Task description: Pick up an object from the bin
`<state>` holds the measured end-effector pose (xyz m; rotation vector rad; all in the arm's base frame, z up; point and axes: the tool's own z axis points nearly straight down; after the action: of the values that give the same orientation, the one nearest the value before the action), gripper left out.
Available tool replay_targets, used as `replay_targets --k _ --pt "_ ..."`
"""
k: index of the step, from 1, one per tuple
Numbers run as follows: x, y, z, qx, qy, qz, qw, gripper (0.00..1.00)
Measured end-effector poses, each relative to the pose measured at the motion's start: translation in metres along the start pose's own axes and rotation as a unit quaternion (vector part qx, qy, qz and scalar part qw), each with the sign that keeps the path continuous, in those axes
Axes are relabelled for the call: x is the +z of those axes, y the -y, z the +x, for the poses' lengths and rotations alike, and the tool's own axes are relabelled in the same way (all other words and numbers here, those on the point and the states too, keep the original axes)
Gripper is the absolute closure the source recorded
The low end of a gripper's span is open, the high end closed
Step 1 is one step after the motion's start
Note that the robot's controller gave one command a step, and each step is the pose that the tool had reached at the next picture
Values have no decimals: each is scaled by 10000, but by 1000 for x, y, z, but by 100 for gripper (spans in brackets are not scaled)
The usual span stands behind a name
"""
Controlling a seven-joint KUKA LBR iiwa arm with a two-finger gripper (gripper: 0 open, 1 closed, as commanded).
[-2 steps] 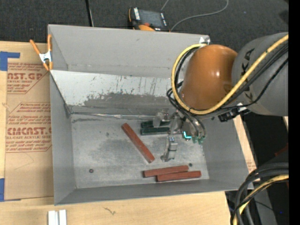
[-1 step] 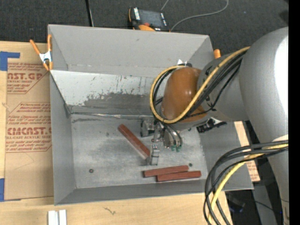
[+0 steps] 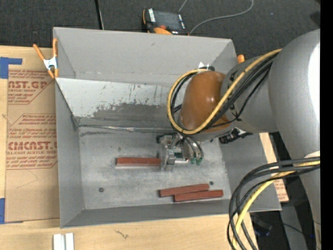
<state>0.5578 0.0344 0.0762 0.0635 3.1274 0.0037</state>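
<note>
Bin (image 3: 130, 87) is dull grey metal, scuffed and scratched; red-brown bars (image 3: 138, 162) look matt, smooth; wrist cover (image 3: 200, 100) gleams glossy.

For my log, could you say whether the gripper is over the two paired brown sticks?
No, the gripper is at the right end of the lone brown stick.

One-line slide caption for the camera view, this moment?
Gripper low at the right end of a reddish-brown stick in the grey bin; two similar sticks lie together at lower right.
</note>
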Motion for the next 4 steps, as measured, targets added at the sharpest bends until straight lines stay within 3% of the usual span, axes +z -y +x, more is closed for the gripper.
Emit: replay_targets --k 1,2,3,4 --pt "5 0 3 3 -43 2 10000 0" --pt "5 -12 -1 1297 -60 20 9915 0" --pt "4 14 44 -1848 -33 0 9828 0" --pt "-17 -19 9 -1084 -47 -9 9941 0"
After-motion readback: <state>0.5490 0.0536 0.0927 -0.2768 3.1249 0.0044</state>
